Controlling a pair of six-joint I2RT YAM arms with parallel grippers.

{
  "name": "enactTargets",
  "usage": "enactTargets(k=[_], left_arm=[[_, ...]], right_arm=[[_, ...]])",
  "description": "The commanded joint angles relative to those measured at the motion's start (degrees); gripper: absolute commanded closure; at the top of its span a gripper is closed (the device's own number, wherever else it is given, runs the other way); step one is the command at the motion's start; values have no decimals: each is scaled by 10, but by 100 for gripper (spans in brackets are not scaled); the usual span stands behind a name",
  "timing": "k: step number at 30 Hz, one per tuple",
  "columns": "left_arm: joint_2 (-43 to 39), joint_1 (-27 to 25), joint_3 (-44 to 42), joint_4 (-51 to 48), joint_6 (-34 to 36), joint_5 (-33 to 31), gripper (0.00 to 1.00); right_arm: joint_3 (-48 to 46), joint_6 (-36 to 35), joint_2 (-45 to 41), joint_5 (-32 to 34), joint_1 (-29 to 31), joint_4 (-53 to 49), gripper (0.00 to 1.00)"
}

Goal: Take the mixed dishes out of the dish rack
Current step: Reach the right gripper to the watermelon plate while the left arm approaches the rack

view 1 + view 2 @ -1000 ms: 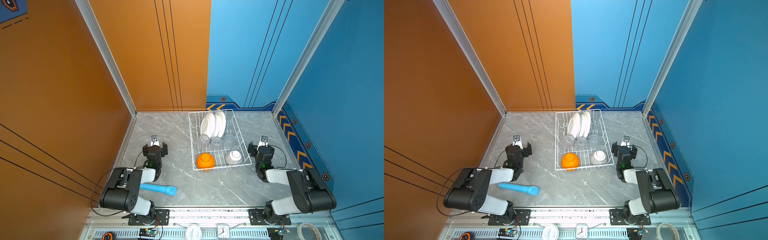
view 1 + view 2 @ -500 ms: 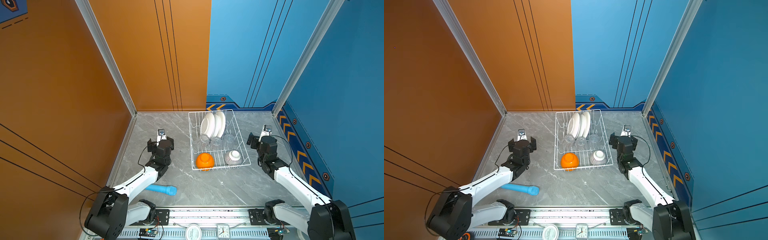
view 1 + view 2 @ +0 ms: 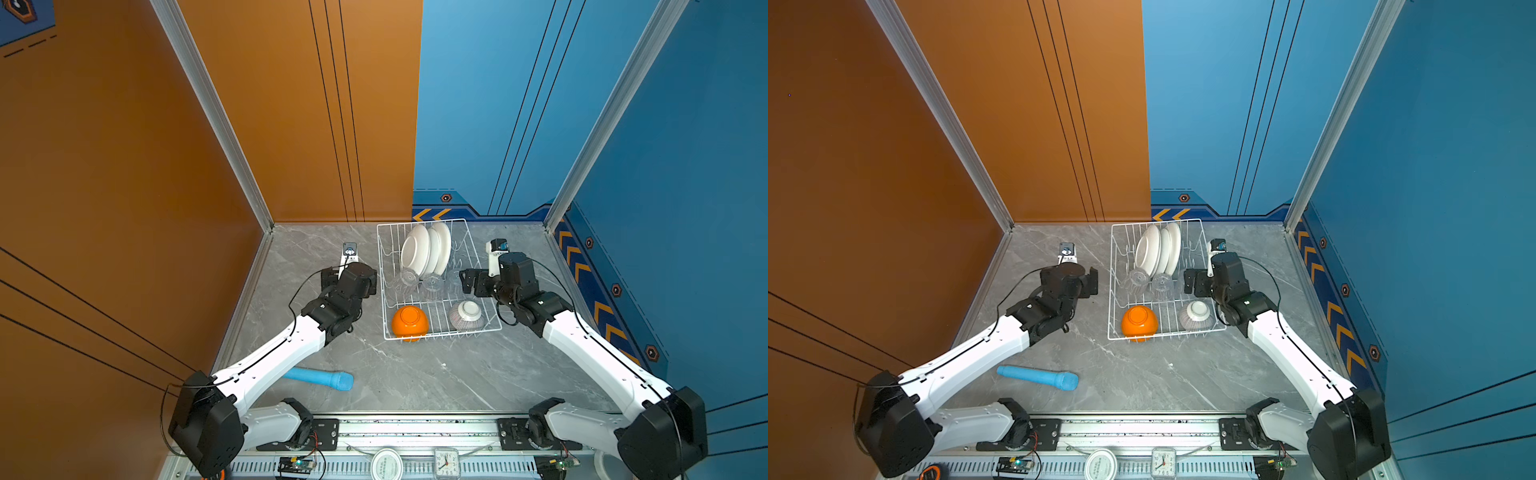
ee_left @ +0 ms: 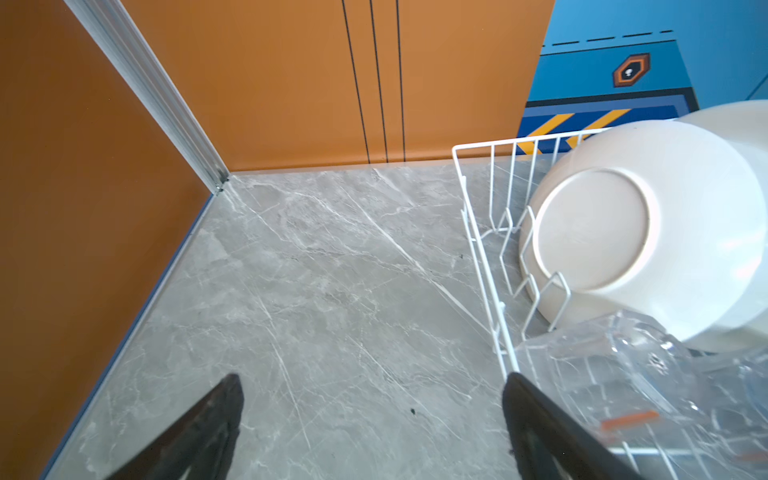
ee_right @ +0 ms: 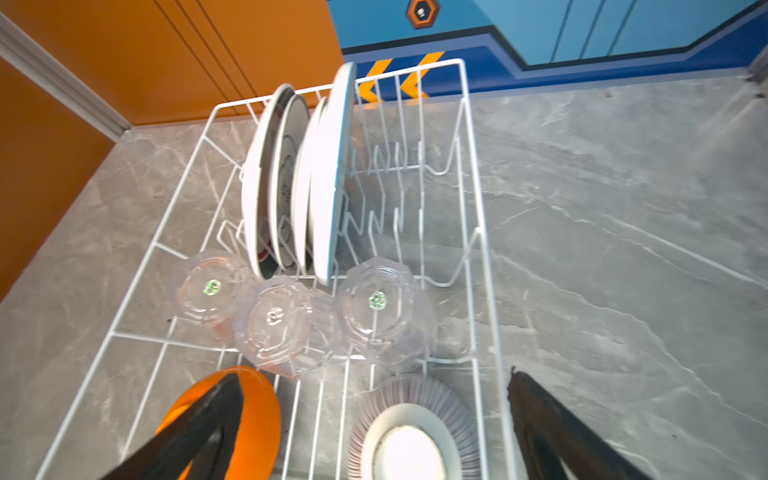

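The white wire dish rack (image 3: 440,336) (image 3: 1167,334) stands at the back middle of the grey marble table. Upright white plates (image 3: 426,249) (image 5: 324,187) fill its far half. Three upturned clear tumblers (image 3: 432,284) (image 5: 282,320) sit in front of them. An upturned orange bowl (image 3: 409,322) (image 5: 257,411) and a grey-striped bowl (image 3: 467,316) (image 5: 415,432) lie nearest. My left gripper (image 3: 350,277) (image 4: 372,382) hovers open just outside the rack's left wall (image 4: 482,257). My right gripper (image 3: 492,284) (image 5: 374,378) hangs open over the rack's right side, above the striped bowl, holding nothing.
A light-blue cylinder (image 3: 320,379) (image 3: 1038,377) lies on the table at the front left, partly under my left arm. Orange walls close the left and back left, blue walls the back right and right. A rail with a small clock (image 3: 446,463) runs along the front.
Both arms have unfolded from near the front edge and reached back toward the rack, the right one coming over its right side. Both grippers stayed open. The dishes have not moved.
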Motion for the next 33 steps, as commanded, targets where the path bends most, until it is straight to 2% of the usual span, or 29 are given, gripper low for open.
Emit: enactTargets(k=[1,4,8,15,21,29,33], left_arm=[[13,-8,20,-39,-39,77,2],[17,-18,24,-39,-41,88,2],[4,-31,20,-38,-36,88,2],[-41,-38,-4,-29,-36,85,2],[-58,-39,-16,-20,-34,77,2],[-45,-39,-16,-16,-33,80,2],[-43,-40,-12,-15,-33,82,2]], right_arm=[[50,27,53,-35,6,-24,2],[99,17,109,-48,2,-16,10],[174,21,194,-99,-15,-14,22],[251,36,280,-110,-37,-15,39],[278,35,315,-117,-41,-14,44],[291,41,334,-110,-44,-16,59],[305,40,345,-110,-44,-26,60]])
